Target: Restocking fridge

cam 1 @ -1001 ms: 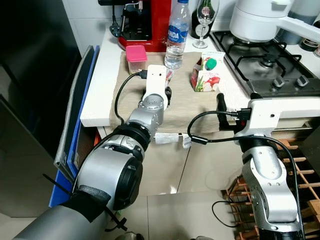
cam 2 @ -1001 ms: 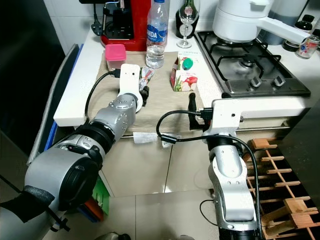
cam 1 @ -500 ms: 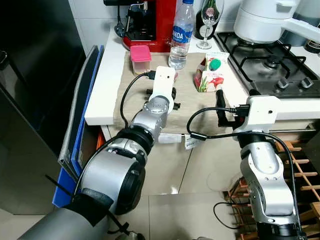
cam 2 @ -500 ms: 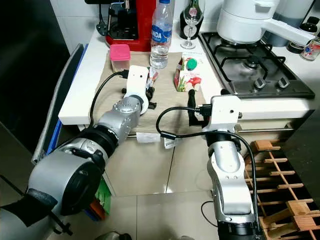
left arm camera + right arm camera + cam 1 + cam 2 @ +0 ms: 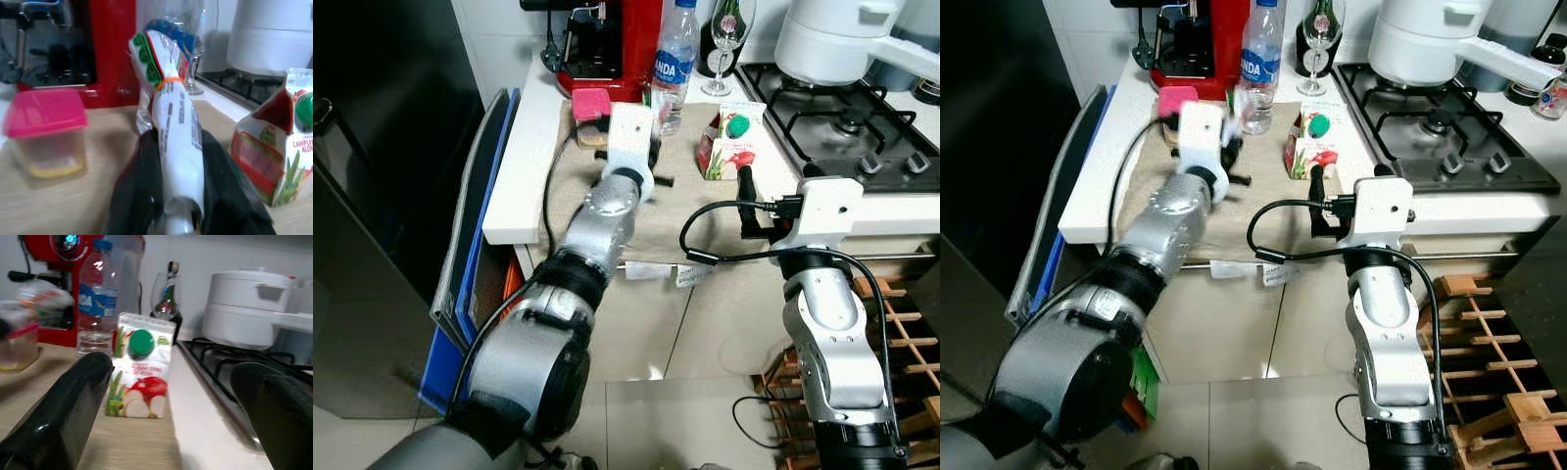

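Lifted since a second ago, the left hand (image 5: 178,205) now holds a white plastic-wrapped packet (image 5: 175,142) pinched upright between its fingers, above the beige mat (image 5: 680,211) near the pink-lidded tub (image 5: 44,132) and water bottle (image 5: 673,61), upper centre. At the tabletop (image 5: 524,166) edge, the right hand (image 5: 171,421) gapes wide and empty before the juice carton (image 5: 142,372).

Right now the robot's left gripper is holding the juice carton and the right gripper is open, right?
Not quite. The left gripper is shut on a white plastic packet, not the juice carton; the left wrist view shows it. The carton stands on the counter. The right gripper is open, as you said.
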{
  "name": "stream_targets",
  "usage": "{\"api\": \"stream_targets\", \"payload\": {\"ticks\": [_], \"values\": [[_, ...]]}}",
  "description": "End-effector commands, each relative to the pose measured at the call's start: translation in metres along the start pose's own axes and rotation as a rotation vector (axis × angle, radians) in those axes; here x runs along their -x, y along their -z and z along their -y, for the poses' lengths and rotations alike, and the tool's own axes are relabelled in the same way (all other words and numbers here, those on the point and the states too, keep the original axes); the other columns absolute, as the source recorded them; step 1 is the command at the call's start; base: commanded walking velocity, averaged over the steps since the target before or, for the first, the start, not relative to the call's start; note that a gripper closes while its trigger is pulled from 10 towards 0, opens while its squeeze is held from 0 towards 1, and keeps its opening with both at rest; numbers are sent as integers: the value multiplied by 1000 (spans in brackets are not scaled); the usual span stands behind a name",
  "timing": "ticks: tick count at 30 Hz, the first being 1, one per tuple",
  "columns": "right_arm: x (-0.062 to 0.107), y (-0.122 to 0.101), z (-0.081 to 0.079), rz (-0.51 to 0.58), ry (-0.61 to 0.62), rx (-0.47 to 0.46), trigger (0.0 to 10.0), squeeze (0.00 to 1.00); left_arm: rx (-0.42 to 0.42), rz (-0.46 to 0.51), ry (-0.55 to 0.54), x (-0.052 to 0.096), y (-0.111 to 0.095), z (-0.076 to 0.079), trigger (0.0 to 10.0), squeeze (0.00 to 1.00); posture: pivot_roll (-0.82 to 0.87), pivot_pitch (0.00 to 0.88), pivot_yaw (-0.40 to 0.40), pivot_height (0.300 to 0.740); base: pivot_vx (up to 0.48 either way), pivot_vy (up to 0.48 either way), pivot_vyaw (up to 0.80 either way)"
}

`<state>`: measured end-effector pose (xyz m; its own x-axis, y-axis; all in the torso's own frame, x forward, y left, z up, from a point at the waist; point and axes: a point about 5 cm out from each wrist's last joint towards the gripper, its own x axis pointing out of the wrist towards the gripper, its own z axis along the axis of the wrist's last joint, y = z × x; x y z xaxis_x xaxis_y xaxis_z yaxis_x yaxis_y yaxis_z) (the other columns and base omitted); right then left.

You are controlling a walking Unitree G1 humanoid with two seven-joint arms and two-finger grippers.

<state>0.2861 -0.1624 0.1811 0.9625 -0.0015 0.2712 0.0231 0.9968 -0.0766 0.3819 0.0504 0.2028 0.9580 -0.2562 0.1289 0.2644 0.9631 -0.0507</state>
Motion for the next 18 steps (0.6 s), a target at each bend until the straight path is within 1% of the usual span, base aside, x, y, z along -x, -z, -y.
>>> {"api": "stream_targets", "payload": {"ticks": [1,3,4,6,8,9,10,11,12,13,14,15,16,17,18], "values": [[2,0,6,14,31,7,10000,82,2,66,-10,5,-10,-6,0,0,-173,0,25,740,0,0,0],[7,-7,14,77,77,27,10000,86,19,155,-57,22,-16,-23,0,0,-158,0,18,740,0,0,0],[9,-10,17,99,92,41,10000,90,20,184,-78,30,-18,-30,0,0,-148,0,15,740,0,0,0],[10,-12,20,118,111,54,10000,90,15,261,-107,45,-24,-41,0,0,-131,0,7,740,0,0,0],[9,-11,22,121,116,51,10000,90,3,298,-105,56,-28,-45,0,0,-123,0,4,740,0,0,0],[9,-13,21,134,120,52,10000,86,13,327,-75,65,-30,-45,0,0,-123,0,2,740,0,0,0],[9,-15,21,153,125,54,10000,94,26,354,-36,78,-34,-44,10000,0,-123,0,2,740,0,0,0],[9,-15,21,153,125,54,10000,94,26,354,-36,78,-34,-44,10000,0,-123,0,2,740,0,0,0],[9,-17,19,173,111,71,10000,90,6,335,-30,84,-29,-45,10000,0,-119,0,-9,740,0,0,0],[9,-19,18,186,100,82,10000,90,-31,303,-29,90,-22,-47,10000,0,-116,0,-14,740,0,0,0],[9,-19,18,186,100,82,10000,90,-31,303,-29,90,-22,-47,10000,0,-116,0,-14,740,0,0,0],[11,-13,18,157,102,52,10000,86,-58,251,-47,98,-13,-49,10000,0,-93,0,-23,740,0,0,0],[13,-8,18,129,102,29,10000,86,-63,250,-57,99,-12,-49,10000,0,-87,0,-24,740,0,0,0],[13,-8,18,129,102,29,10000,86,-63,250,-57,99,-12,-49,10000,0,-87,0,-24,740,0,0,0],[14,-1,16,102,90,9,10000,90,-66,266,-66,99,-16,-47,10000,0,-77,0,-26,740,0,0,0]]}}
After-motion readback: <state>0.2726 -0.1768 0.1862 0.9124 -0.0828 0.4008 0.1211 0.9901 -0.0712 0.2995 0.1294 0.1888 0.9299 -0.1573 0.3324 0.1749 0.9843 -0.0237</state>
